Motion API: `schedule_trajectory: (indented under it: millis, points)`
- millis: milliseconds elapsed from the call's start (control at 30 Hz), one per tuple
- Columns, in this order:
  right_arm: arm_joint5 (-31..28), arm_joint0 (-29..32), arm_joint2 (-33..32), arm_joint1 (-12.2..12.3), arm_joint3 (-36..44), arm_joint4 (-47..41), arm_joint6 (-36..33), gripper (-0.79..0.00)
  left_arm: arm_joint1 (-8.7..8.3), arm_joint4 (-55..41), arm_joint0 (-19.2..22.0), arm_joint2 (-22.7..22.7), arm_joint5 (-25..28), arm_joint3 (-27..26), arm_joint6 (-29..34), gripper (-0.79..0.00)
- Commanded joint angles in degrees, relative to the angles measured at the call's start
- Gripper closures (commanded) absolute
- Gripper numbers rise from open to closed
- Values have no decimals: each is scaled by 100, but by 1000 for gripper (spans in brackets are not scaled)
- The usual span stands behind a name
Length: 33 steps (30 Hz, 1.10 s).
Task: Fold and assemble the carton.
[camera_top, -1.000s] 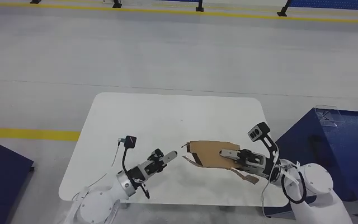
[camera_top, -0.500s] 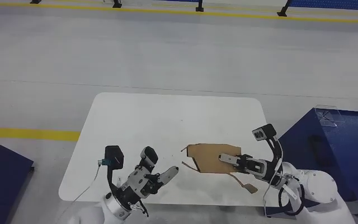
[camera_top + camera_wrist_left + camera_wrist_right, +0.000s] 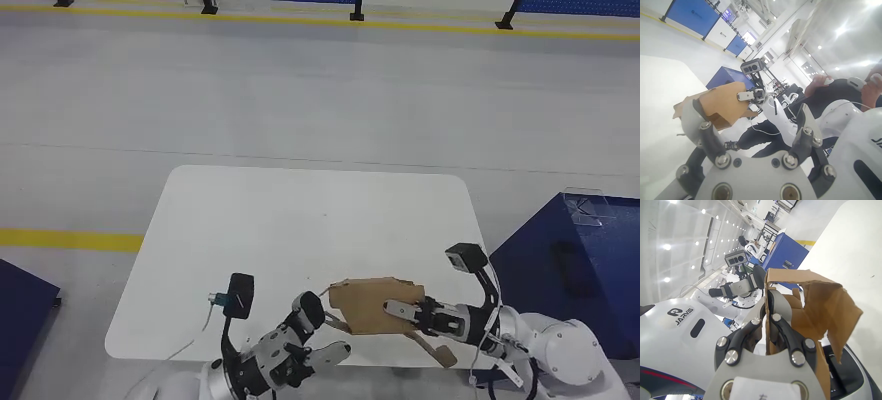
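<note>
While the right gripper [image 3: 393,308] pinches one wall of the carton [image 3: 372,303], the left gripper [image 3: 321,331] hangs spread wide.
Top view: carton at lower centre of frame, over the near edge of the table [image 3: 250,220], partly opened into a sleeve, end flaps loose. Right fingers [image 3: 780,306] sit one on each side of the panel, clamped. Left fingers apart and empty, just beside the carton's left-of-frame end; contact unclear. Step judged: squaring the sleeve, early in the task. Next move likely needs the left gripper to catch a loose flap while the right holds firm.
</note>
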State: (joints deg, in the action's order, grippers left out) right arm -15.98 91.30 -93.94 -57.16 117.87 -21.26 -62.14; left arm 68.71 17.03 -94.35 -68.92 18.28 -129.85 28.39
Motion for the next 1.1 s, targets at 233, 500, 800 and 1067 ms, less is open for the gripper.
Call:
schedule_trajectory:
  millis: [233,500,800,1067]
  points:
    - [27,29,2,25,-15,-82,-80,0,16,47,254,327,-184,73,-14,-785]
    - [132,6,150,40,-37,-31,-81,0,-13,215,151,465,-104,-89,25,-785]
    - [318,-109,259,63,-123,-28,-129,0,-12,524,240,679,-143,-85,-141,-785]
    - [449,-282,395,77,-255,-42,-147,0,-11,653,339,788,-91,-21,-289,-785]
